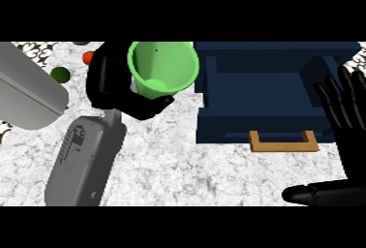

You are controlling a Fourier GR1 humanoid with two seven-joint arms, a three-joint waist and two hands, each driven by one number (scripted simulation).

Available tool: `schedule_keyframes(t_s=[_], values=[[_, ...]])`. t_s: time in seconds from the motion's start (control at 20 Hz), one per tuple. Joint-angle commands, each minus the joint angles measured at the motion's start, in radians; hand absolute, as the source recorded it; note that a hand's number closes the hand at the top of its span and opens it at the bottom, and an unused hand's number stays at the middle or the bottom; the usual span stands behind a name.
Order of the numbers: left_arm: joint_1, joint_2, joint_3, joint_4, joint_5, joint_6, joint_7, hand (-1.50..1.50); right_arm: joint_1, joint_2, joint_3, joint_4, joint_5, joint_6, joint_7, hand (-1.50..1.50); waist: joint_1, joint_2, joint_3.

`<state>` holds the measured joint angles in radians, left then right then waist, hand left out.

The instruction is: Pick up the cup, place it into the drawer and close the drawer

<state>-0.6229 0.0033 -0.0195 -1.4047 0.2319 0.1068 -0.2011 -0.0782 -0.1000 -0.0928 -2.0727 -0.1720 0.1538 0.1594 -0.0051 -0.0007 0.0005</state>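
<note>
green cup (pixel 163 65) in left hand (pixel 114 89), apparently empty, open drawer (pixel 268 87)

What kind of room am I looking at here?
Most likely a kitchen: a speckled white stone-like counter, an open dark blue drawer with a wooden handle, and a green cup held in the left hand.

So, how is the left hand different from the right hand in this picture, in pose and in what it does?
The left hand is curled round the green cup; the right hand holds nothing. The left hand's fingers are bent, while the right hand's fingers are straight and spread, pointing up. The left hand is left of the open blue drawer; the right hand shows at its right edge. Both hands are black.
</note>
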Motion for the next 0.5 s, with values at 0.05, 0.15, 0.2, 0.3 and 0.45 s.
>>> schedule_keyframes(t_s=[0.05,0.15,0.2,0.3,0.45], values=[[-0.161,-0.003,-0.035,0.029,-0.037,0.125,0.088,1.5,-0.016,-0.041,-0.064,0.035,-0.063,0.03,0.014,-1.5,-0.003,0.001,0.0],[-0.197,-0.003,0.008,0.205,-0.059,0.06,-0.026,1.5,-0.002,-0.013,-0.021,0.036,-0.033,0.032,-0.019,-1.5,-0.006,0.003,0.0],[-0.228,-0.003,-0.034,0.23,-0.028,0.117,-0.033,1.5,0.052,0.014,0.008,-0.059,-0.011,-0.001,0.017,-1.5,-0.012,0.002,0.0],[-0.329,-0.003,-0.028,0.217,-0.044,0.16,0.084,1.5,0.01,-0.021,-0.031,-0.028,-0.046,0.025,0.01,-1.5,-0.01,0.001,0.0],[-0.397,-0.003,-0.039,0.362,-0.011,0.157,0.039,1.5,-0.014,-0.014,-0.011,-0.003,-0.008,0.0,0.033,-1.5,-0.014,0.004,0.0]])
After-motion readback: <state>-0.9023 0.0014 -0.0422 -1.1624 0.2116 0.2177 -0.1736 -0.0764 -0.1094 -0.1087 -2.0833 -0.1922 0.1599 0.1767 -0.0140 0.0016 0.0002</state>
